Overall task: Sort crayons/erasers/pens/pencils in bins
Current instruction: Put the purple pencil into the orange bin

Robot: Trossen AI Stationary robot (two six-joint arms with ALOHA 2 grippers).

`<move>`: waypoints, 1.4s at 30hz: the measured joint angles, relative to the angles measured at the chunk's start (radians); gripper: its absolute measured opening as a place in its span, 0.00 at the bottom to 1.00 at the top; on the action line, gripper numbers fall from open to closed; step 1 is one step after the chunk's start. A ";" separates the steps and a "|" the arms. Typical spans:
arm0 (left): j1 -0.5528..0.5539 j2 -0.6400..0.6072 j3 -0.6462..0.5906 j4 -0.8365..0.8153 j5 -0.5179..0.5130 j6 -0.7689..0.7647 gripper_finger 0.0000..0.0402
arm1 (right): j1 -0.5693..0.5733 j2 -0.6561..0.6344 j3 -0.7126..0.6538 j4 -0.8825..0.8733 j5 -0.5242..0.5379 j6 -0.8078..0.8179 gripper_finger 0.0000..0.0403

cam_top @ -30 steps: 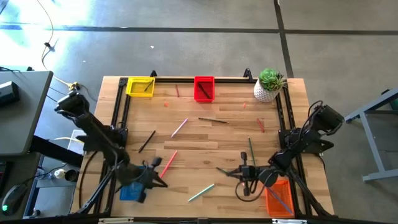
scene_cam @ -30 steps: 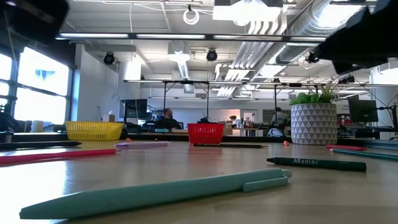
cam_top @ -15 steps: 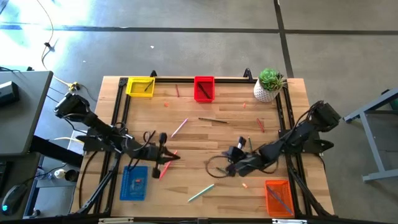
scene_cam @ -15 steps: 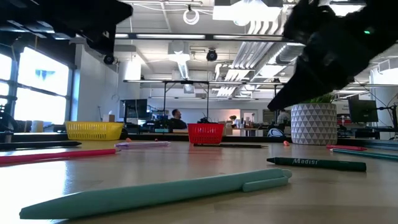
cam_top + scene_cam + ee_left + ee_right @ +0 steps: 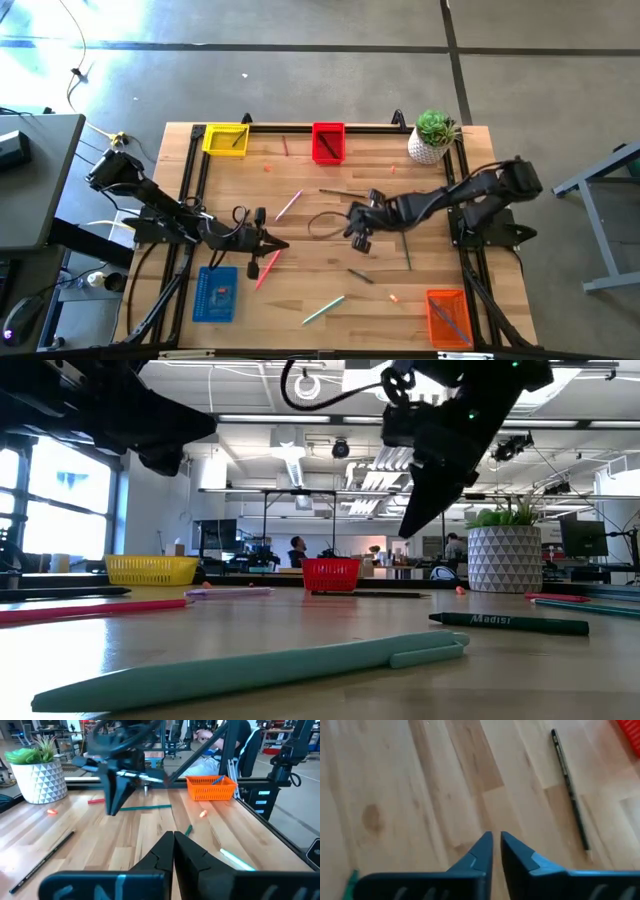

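Observation:
Four bins stand at the table's edges: yellow (image 5: 225, 138) and red (image 5: 328, 142) at the far edge, blue (image 5: 215, 293) near left, orange (image 5: 448, 315) near right. On the wood lie a pink pen (image 5: 288, 205), a black pencil (image 5: 342, 194), a red pen (image 5: 266, 268), a green pen (image 5: 323, 309), a green crayon (image 5: 360, 276) and a green pencil (image 5: 405, 245). My left gripper (image 5: 280, 246) is shut and empty, level above the red pen. My right gripper (image 5: 353, 236) hangs over the table's middle, tilted down, fingers a little apart, empty (image 5: 496, 837). The black pencil (image 5: 568, 785) lies ahead of it.
A white plant pot (image 5: 432, 137) stands at the far right corner. A red crayon (image 5: 420, 203) and a small orange piece (image 5: 393, 297) lie on the right half. Black frame rails run along the left, far and right sides of the table.
My right gripper has swung from beside the orange bin toward the far edge and the table's middle, tipping further down. My left gripper has drawn away from the blue bin toward the far edge and the middle, then slowed, leaving the blue bin uncovered.

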State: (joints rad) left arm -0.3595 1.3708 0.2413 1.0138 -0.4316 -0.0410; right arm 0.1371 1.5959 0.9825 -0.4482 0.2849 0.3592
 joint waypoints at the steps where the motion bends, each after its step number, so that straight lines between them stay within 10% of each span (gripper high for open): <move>1: 0.000 0.000 0.000 0.000 0.000 0.001 0.00 | -0.020 0.001 0.000 -0.003 -0.010 -0.016 0.10; 9: 0.000 0.000 0.000 -0.007 -0.002 0.009 0.00 | -0.156 0.004 -0.001 -0.017 -0.048 -0.162 0.27; 23: 0.000 0.000 0.000 -0.008 -0.002 0.020 0.00 | -0.393 0.170 -0.003 0.035 -0.138 -0.315 0.29; 42: 0.000 0.000 0.001 -0.007 -0.002 0.037 0.00 | -0.409 0.204 0.000 0.053 -0.238 -0.361 0.29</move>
State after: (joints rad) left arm -0.3595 1.3708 0.2420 1.0065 -0.4335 -0.0040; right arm -0.2724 1.7999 0.9825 -0.3953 0.0471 -0.0022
